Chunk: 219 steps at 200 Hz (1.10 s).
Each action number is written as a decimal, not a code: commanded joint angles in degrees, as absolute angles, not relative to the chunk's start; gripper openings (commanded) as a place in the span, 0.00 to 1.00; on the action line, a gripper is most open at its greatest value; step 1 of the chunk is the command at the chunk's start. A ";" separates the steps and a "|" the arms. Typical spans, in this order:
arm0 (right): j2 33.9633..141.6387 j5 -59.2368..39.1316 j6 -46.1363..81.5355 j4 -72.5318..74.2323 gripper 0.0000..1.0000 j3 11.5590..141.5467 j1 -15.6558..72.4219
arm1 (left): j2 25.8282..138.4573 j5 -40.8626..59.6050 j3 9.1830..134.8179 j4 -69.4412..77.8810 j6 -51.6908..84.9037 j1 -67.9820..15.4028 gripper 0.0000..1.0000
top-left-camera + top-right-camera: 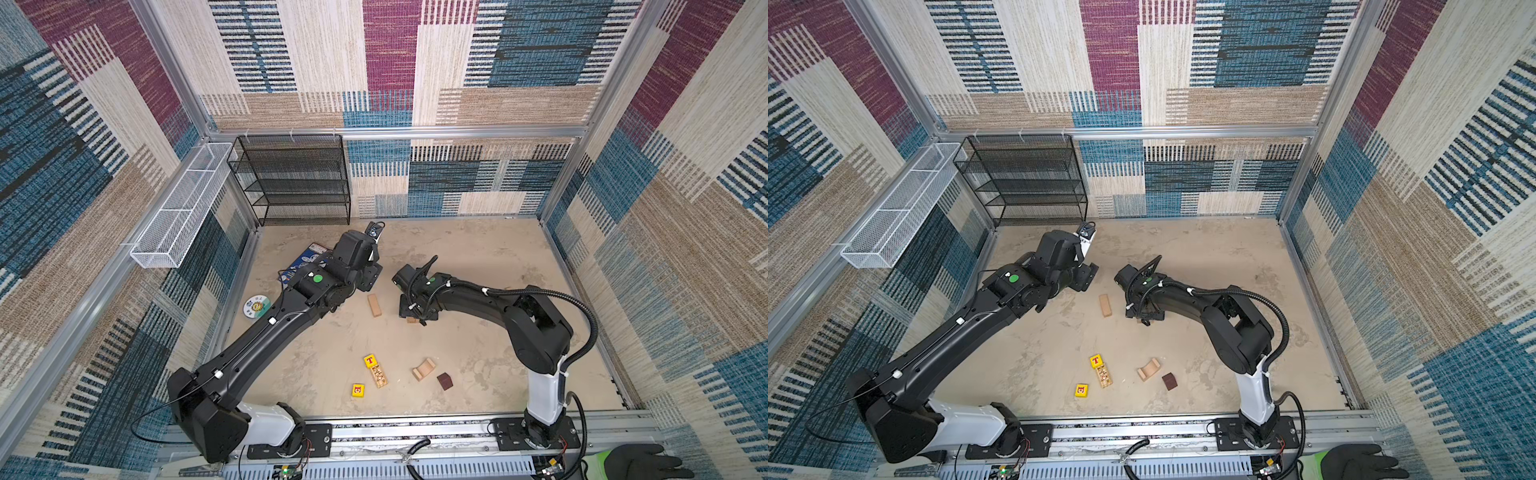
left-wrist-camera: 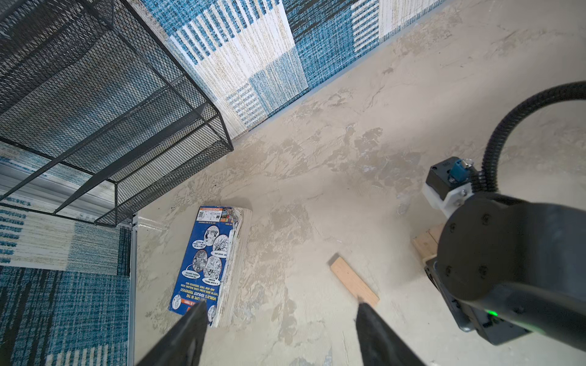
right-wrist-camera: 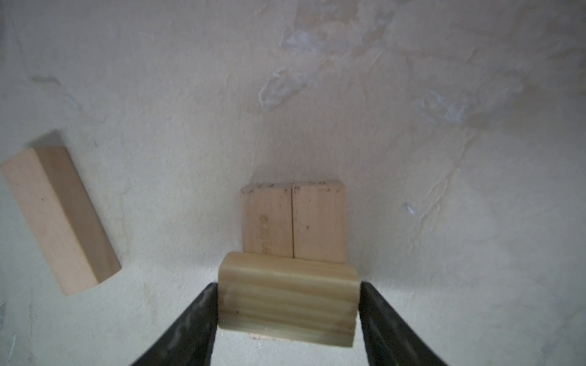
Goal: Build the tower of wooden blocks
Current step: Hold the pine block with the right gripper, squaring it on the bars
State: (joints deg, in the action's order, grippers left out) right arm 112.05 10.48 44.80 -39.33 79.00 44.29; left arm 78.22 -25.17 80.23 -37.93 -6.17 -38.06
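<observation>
**Nearest:** yellow cubes (image 1: 358,390), arch (image 1: 424,369) and dark brown cube (image 1: 444,381) lie loose on the tabletop (image 1: 478,266), unused.

**Midfield:** right pincer (image 3: 288,286) grips the cross block (image 3: 287,304) by its ends, seemingly resting across the paired bars (image 3: 293,221). Centre it over their seam and keep it level before release. A loose bar (image 1: 374,305) lies beside.

**Beyond:** left pincer (image 2: 280,305) is wide and empty.

**Views:** only the right wrist view shows the stack; in both top views the arm mostly hides it.

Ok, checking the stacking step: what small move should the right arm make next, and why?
Probably ease the crosswise block straight down: the fingers of the right gripper clamp its ends over the two side-by-side bars, and contact with them is unclear.
</observation>
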 commanded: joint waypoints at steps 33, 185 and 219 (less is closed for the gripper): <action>111.02 11.18 42.94 -39.81 0.64 79.60 44.30 | 78.18 -25.58 79.98 -37.10 -7.12 -38.06 0.78; 113.47 12.36 39.81 -40.67 0.63 81.99 44.21 | 78.65 -25.75 79.89 -37.00 -7.13 -38.06 0.78; 113.43 12.20 39.88 -40.50 0.63 81.80 44.12 | 78.79 -25.75 79.85 -36.95 -7.13 -38.06 0.78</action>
State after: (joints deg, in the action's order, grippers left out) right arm 113.43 11.16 40.03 -40.64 81.49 44.23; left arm 78.74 -25.19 80.03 -37.91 -6.20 -38.11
